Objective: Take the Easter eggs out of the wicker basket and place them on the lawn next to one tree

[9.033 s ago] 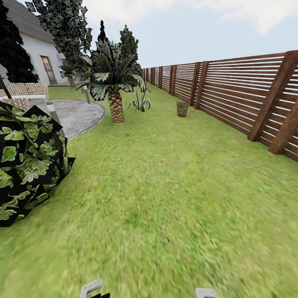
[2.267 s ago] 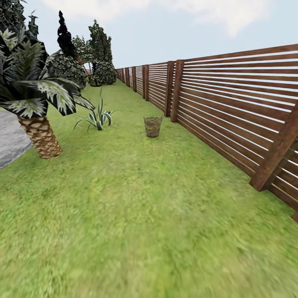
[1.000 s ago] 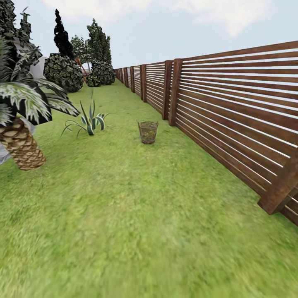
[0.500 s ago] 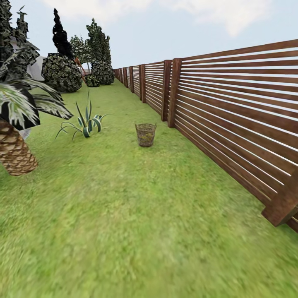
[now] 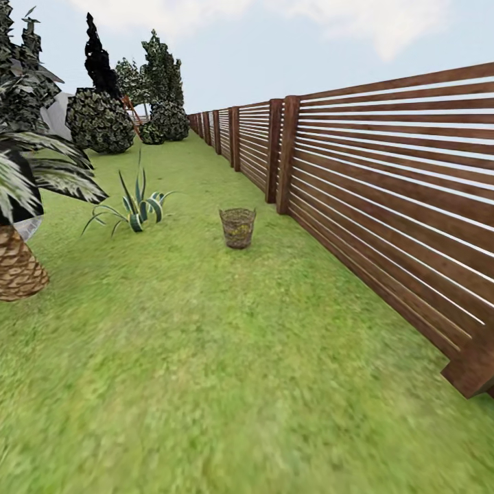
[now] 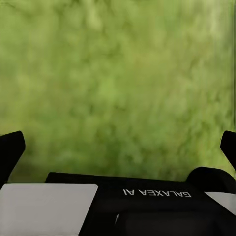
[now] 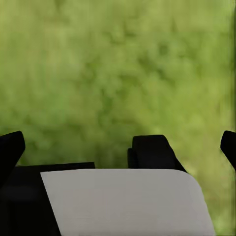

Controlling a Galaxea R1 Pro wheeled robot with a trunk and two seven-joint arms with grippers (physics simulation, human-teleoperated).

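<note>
Item 1. Wicker basket (image 5: 238, 227): stood upright on the lawn (image 5: 206, 357), taken here as the landmark for all other entries. Small, round, tan open weave, tapering to the base. Yellowish content showed through the weave in the head view; the Easter eggs could not be told apart or counted at that range.

Item 2. Wooden fence (image 5: 384, 185): brown horizontal slats on thick posts, ran along the basket's right side and on past it into the distance. The nearest post (image 5: 287, 154) stood just beyond and to the right of the basket, apart from it.

Item 3. Spiky striped plant (image 5: 134, 206): low, green and pale leaves, to the left of the basket and slightly farther off, apart from it.

Item 4. Palm (image 5: 17, 226): scaly brown trunk with variegated fronds, well to the left of the basket and nearer the camera.

Item 5. Round bush (image 5: 100, 122) and dark trees (image 5: 163, 68): well beyond the basket, to the left.

Item 6. Left gripper (image 6: 120, 147): two dark fingertips lay at opposite edges of the left wrist view, spread wide, nothing between them, grass beyond.

Item 7. Right gripper (image 7: 120, 147): dark fingertips likewise at opposite edges of the right wrist view, spread wide, holding nothing, grass beyond.
</note>
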